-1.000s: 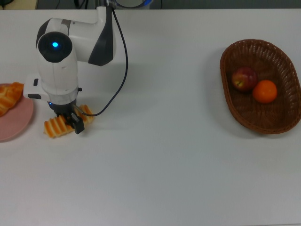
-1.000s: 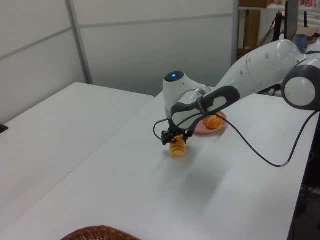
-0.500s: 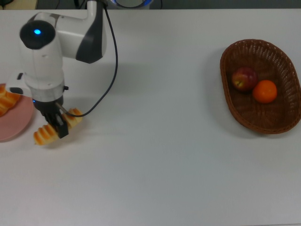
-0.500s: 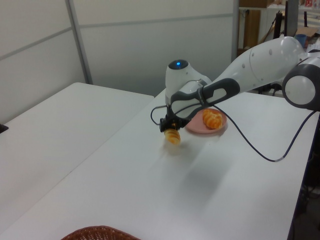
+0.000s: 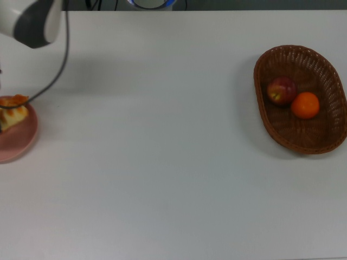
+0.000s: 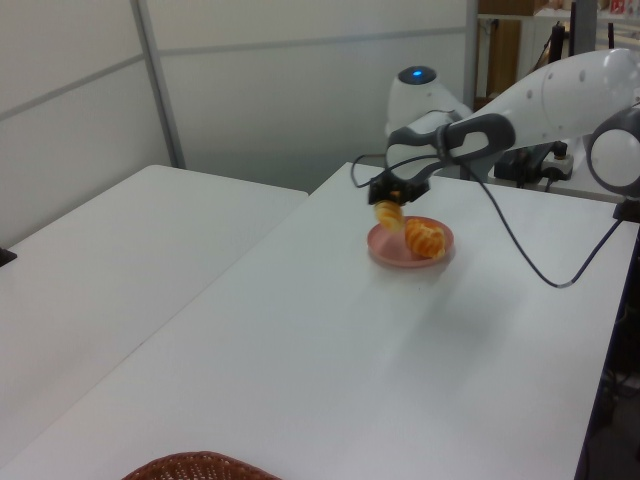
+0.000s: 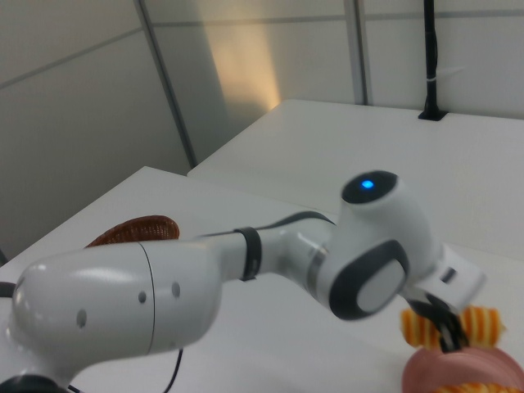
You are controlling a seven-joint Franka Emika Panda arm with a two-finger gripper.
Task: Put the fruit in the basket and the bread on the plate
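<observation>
The ridged loaf [image 6: 388,213] is pinched in the hand [image 6: 390,202] and held just above the far edge of the plate [image 6: 404,255], where the braided loaf [image 6: 425,240] lies, while apple [image 5: 281,90] and orange [image 5: 305,105] sit in the basket [image 5: 325,135] on the bench [image 5: 162,162].

Dark brown woven basket [image 5: 320,76], dark red apple [image 5: 281,90], bright orange orange [image 5: 305,105], pink plate [image 6: 396,250], golden pale-ridged loaf [image 7: 477,322]
</observation>
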